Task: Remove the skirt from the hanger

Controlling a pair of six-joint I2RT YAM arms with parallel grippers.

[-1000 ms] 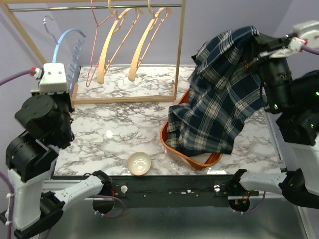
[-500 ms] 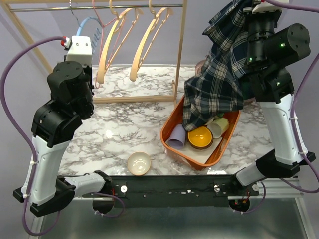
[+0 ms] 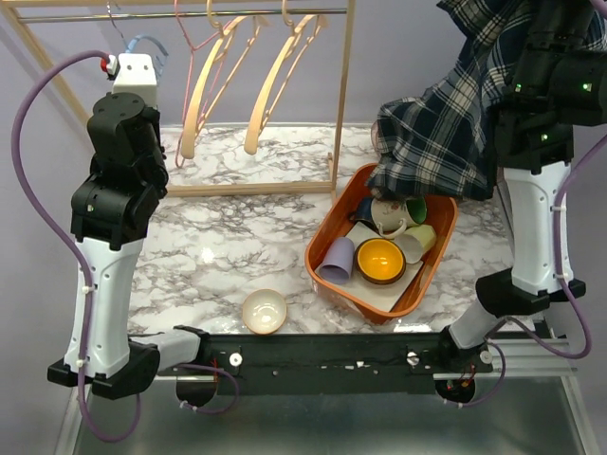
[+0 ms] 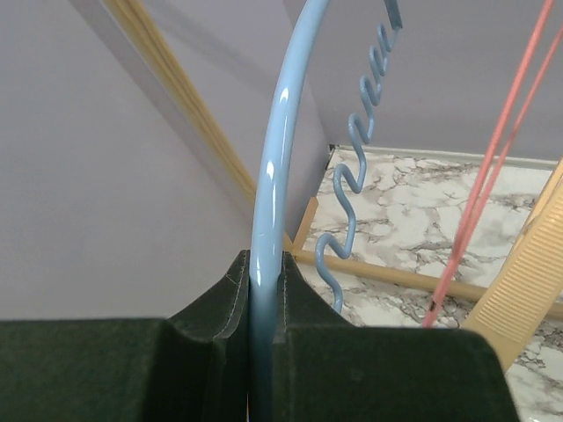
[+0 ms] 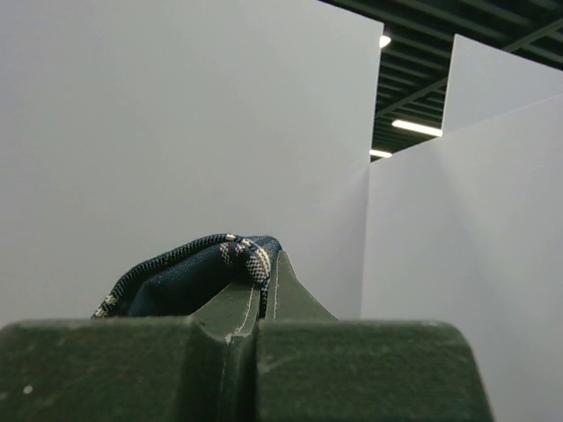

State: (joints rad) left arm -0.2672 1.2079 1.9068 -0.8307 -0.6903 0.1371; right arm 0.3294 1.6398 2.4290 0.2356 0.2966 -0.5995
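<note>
The skirt (image 3: 444, 133) is dark blue plaid cloth. It hangs from my raised right arm at the top right, over the back of the orange tray (image 3: 324, 278). My right gripper (image 5: 266, 268) is shut on a fold of the skirt (image 5: 189, 268) and points up at the wall. The light blue hanger (image 3: 142, 45) is at the left of the wooden rack. My left gripper (image 4: 264, 268) is shut on the hanger's blue rod (image 4: 273, 176), whose wavy lower bar (image 4: 352, 189) hangs free of the skirt.
The tray holds a purple cup (image 3: 334, 261), a yellow bowl (image 3: 380, 259) and other cups. A cream bowl (image 3: 264, 310) sits near the table's front edge. The wooden rack (image 3: 337, 104) carries a pink wire hanger (image 3: 186, 66) and two wooden hangers (image 3: 275, 71).
My right arm has swung up and lifted the skirt clear of the tray, uncovering the cups. My left arm has moved level toward the rack rail with the blue hanger.
</note>
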